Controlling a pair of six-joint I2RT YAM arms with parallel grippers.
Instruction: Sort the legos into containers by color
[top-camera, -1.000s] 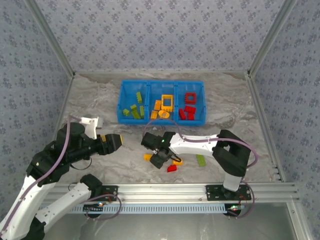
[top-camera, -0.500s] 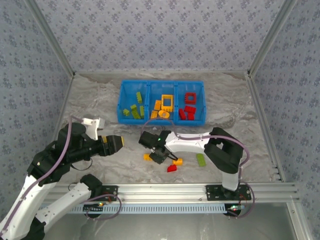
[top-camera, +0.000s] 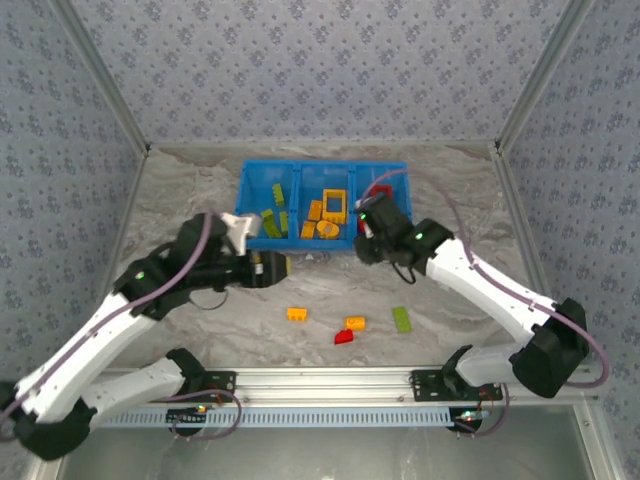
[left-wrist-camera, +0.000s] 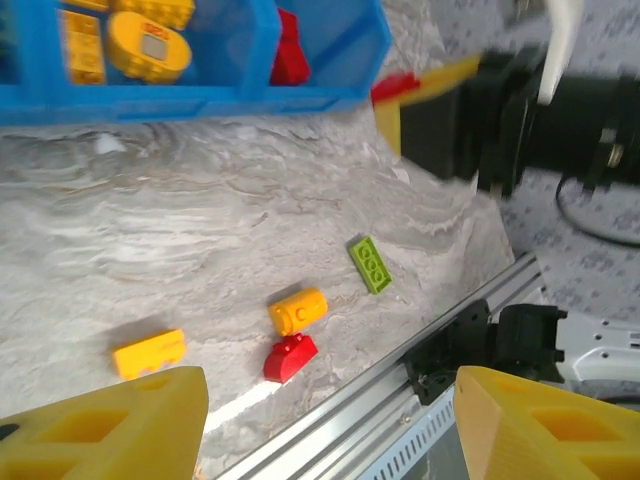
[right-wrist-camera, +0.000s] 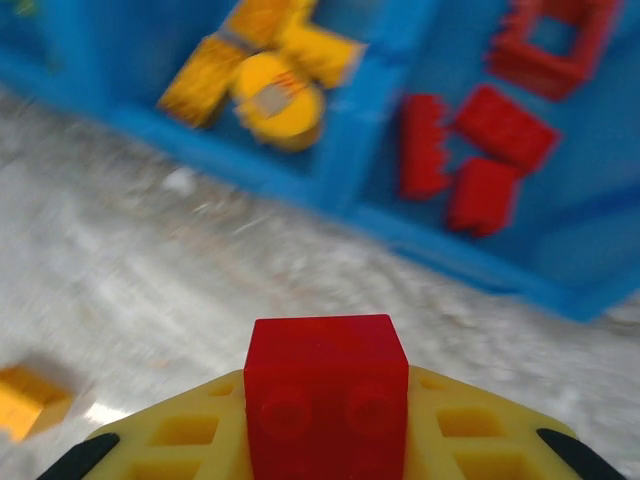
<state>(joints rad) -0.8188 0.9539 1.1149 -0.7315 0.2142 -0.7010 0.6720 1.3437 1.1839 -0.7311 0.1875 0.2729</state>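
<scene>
My right gripper is shut on a red studded lego and hovers just in front of the blue bin, near its right-hand container. That container holds red legos; the middle one holds yellow-orange legos and the left one green legos. My left gripper is open with nothing between its fingers and hangs left of centre. On the table lie two orange legos, a red one and a green plate. From the left wrist, the right gripper's red lego shows beside the bin's corner.
The aluminium rail runs along the near table edge, with the arm bases on it. Patterned walls close in the back and both sides. Bare marbled table lies to the right of the bin.
My right gripper closed on the red lego among the loose bricks, lifted it and carried it back-right to the bin. My left arm swung right, toward the table's centre.
</scene>
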